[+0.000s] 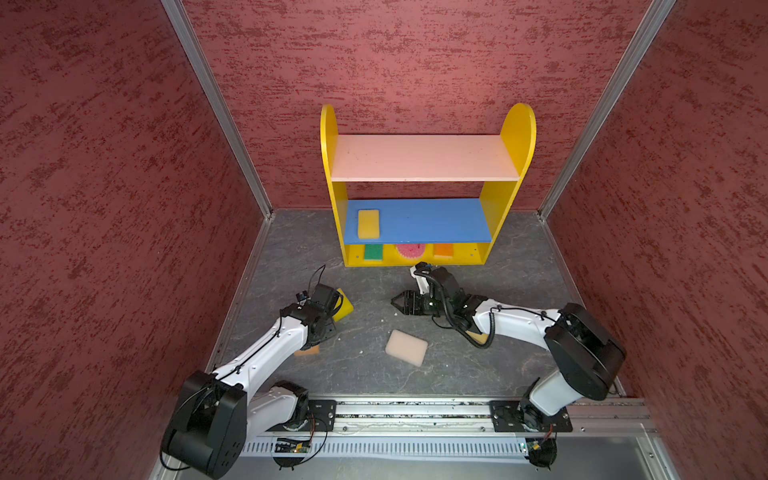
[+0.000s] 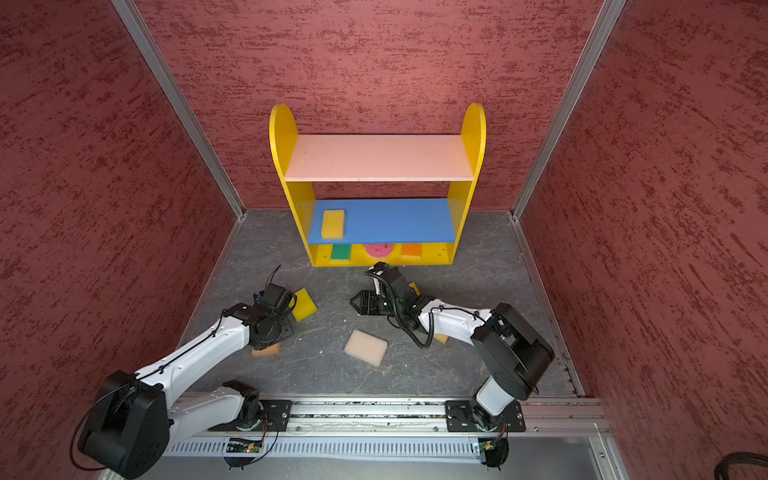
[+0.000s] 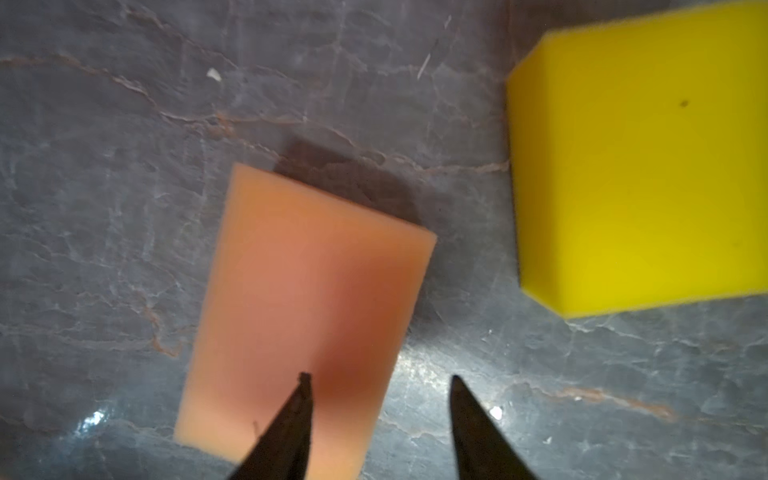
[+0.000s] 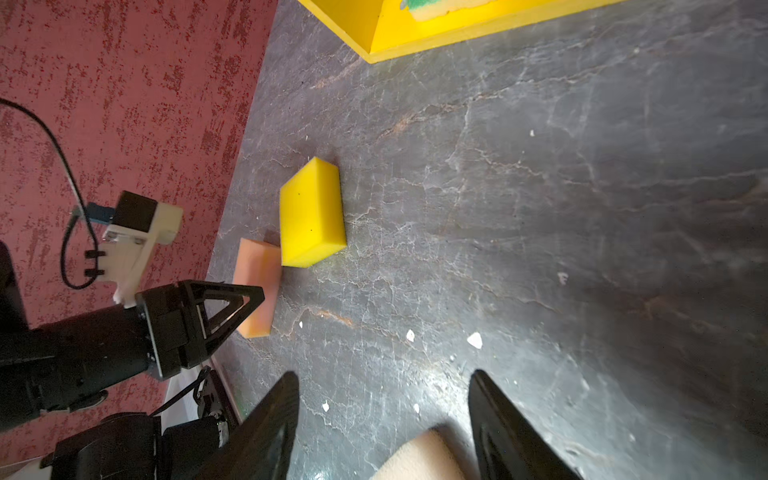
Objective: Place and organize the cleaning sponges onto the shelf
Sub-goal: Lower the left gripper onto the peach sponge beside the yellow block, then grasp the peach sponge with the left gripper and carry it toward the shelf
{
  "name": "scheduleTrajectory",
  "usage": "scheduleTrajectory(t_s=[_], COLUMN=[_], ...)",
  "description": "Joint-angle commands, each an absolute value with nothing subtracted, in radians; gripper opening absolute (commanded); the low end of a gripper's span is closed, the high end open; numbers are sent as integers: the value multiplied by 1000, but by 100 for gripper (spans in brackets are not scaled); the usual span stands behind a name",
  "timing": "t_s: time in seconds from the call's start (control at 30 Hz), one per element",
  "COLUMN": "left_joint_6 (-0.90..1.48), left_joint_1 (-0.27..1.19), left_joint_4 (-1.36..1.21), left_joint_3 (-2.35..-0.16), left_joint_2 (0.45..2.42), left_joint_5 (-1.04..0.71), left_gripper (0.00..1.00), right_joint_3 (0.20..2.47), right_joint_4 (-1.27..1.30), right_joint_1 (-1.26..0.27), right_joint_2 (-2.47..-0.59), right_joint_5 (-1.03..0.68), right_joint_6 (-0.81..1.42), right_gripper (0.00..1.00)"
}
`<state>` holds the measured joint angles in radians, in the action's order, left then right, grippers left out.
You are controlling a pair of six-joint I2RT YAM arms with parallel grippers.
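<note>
"Where's the left gripper [image 3: 380, 378] now?"

"Over the peach sponge [image 3: 299, 270], which lies flat on the left side of the counter [image 1: 365, 291]. The jaws are spread and hold nothing. One tip sits above the foam and the other hangs past its long edge, over bare counter."

"So it's off centre."

"I'd say so. If it closed like that, it would pinch one edge or just shove the foam sideways. It would be better to slide across until the tips straddle the narrow width, then come straight down and squeeze gently, because foam gives."

"Is it touching yet?"

"I can't tell. The wrist view is smeared, so it may be on the foam or just above it."

"And the yellow block [image 3: 640, 158]?"

"It's just beside the peach one, with a strip of counter between them. I think there's room for the outer finger, but a wide approach could nudge the block."

"What about the right gripper [image 4: 384, 374]?"

"That one is spread and empty too. It's low over the middle of the counter, with the cream sponge [image 1: 406, 347] near it."

"How's the shelf [image 1: 517, 137] looking?"

"There's a yellow sponge [image 1: 368, 224] at the left end of the blue board [image 1: 436, 220]. The green sponge [image 1: 373, 252], the pink round sponge [image 1: 410, 250] and the orange sponge [image 1: 443, 250] are in a row on the bottom. I'd set the peach one flat on the blue board, next to the yellow sponge and squared up with it."
</note>
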<state>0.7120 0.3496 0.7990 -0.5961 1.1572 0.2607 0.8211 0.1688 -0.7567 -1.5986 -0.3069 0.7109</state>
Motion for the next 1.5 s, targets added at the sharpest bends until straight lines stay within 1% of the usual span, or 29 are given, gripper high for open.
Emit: scheduleTrajectory(t_s=[0.0,0.03,0.1,0.13,0.17,0.2,0.27,0.33,0.37,0.53,0.7,0.83,1.0,1.13,1.3,1.33,1.4,1.47], left_joint_6=[712,716,720,719,716,715,722,740,747,766,754,752,739,711,676,671,675,687], left_joint_1=[362,364,368,370,374,380,403,429,444,511,531,536,570,574,572,572,566,560], left_joint_4=[736,731,716,711,707,705,712,738,748,770,707,624,559,531,508,503,487,448], left_joint_3=[-594,-594,-589,-588,-588,-590,-604,-634,-656,-784,-872,-901,-955,-1004,-1068,-1080,-1093,-1084], left_joint_2=[1165,1171,1190,1199,1208,1212,1203,1180,1163,1105,1134,1229,1356,1466,1636,1670,1723,1751], left_joint_5=[233,224,205,193,178,164,145,122,106,79,42,1,-11,-15,-34,-40,-67,-105], left_gripper=[39,40,47,46,39,28,12,3,0,0,0,0,0,0,0,1,12,21], right_joint_3=[816,816,816,816,816,816,815,815,816,824,820,809,810,816,840,844,847,845], right_joint_4=[187,186,189,191,191,190,186,180,175,169,164,139,106,111,97,96,97,95], right_joint_1=[-759,-759,-759,-759,-759,-759,-759,-759,-759,-759,-759,-759,-759,-764,-765,-765,-765,-765], right_joint_2=[-1570,-1570,-1568,-1568,-1567,-1567,-1565,-1564,-1564,-1556,-1531,-1502,-1470,-1459,-1470,-1482,-1500,-1512], right_joint_5=[-309,-309,-307,-308,-310,-310,-309,-306,-303,-286,-251,-211,-193,-179,-163,-169,-179,-175], right_joint_6=[712,710,710,710,710,710,708,704,702,697,705,706,700,694,690,690,692,693], right_gripper=[66,66,66,66,66,66,66,66,66,66,66,66,66,62,61,61,61,61])
